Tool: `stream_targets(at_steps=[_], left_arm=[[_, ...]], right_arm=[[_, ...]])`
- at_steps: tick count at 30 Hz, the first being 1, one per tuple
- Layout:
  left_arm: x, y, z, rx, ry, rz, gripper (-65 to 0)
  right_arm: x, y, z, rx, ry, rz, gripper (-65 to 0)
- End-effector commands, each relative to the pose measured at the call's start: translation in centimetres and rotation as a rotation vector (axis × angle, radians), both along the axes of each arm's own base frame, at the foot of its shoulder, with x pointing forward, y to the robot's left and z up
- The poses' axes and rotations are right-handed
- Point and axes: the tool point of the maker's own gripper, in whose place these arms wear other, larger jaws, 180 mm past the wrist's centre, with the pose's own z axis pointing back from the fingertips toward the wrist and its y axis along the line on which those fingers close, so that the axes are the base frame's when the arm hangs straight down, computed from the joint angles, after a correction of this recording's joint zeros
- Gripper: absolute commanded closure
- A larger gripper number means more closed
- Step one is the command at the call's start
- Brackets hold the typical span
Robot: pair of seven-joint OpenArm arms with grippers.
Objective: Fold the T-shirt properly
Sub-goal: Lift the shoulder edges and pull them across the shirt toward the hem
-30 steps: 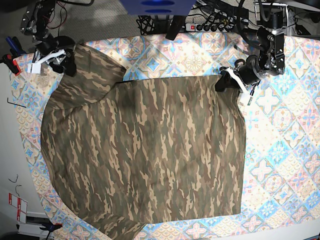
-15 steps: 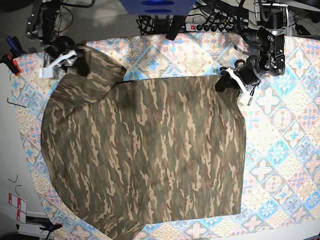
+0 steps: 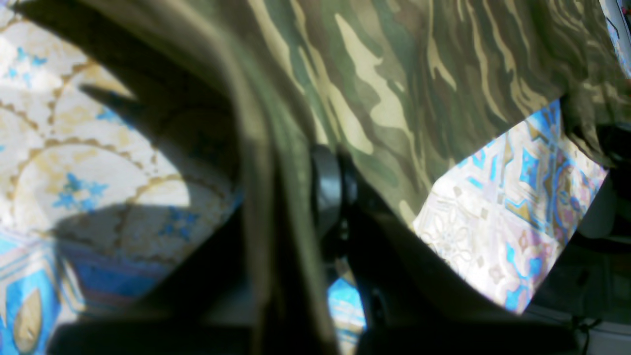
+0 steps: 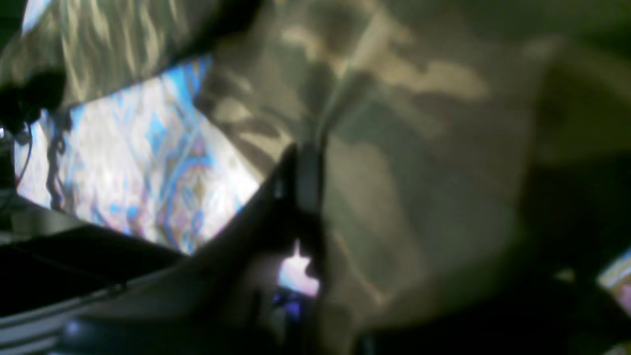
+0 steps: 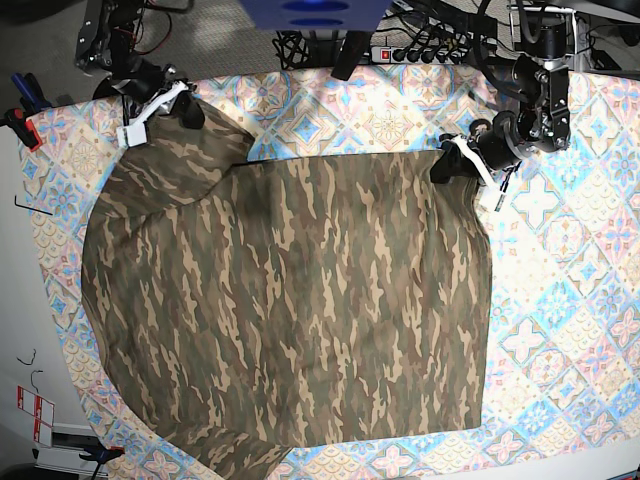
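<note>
The camouflage T-shirt lies spread over the tablecloth in the base view. My left gripper is shut on the shirt's upper right corner. In the left wrist view the fabric is pinched between the dark fingers. My right gripper is shut on the shirt's upper left part, which is bunched and lifted. The right wrist view is blurred and shows camouflage cloth pinched at the black fingers.
A power strip and cables lie beyond the table's left edge. Clamps sit at the table's left edge. Patterned tablecloth shows bare to the right of the shirt and along the far edge.
My right gripper has moved to the right and toward the far edge with the shirt's upper left part in it. The left gripper has not moved.
</note>
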Motion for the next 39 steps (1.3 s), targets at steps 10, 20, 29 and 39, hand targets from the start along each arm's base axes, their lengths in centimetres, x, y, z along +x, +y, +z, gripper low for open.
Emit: stream_targets(at_steps=[10, 20, 29, 39], left_arm=[[-1.3, 1.0, -0.8, 0.142, 0.073, -0.094, -1.1], [-0.4, 2.2, 3.5, 0.236, -0.007, -0.128, -1.1], [-1.8, 4.6, 5.1, 0.301, -0.012, -0.093, -1.1], [0.1, 7.4, 6.1, 0.361, 0.032, -0.022, -1.1]], right_arm=[[-2.3, -3.3, -1.0, -0.098, 0.099, 0.006, -0.7], [1.0, -8.8, 4.4, -0.448, -0.031, 0.057, -0.7], [0.9, -10.6, 6.5, -0.635, -0.028, 0.037, -0.7], [4.0, -11.2, 8.2, -0.77, -0.031, 0.05, -0.7]])
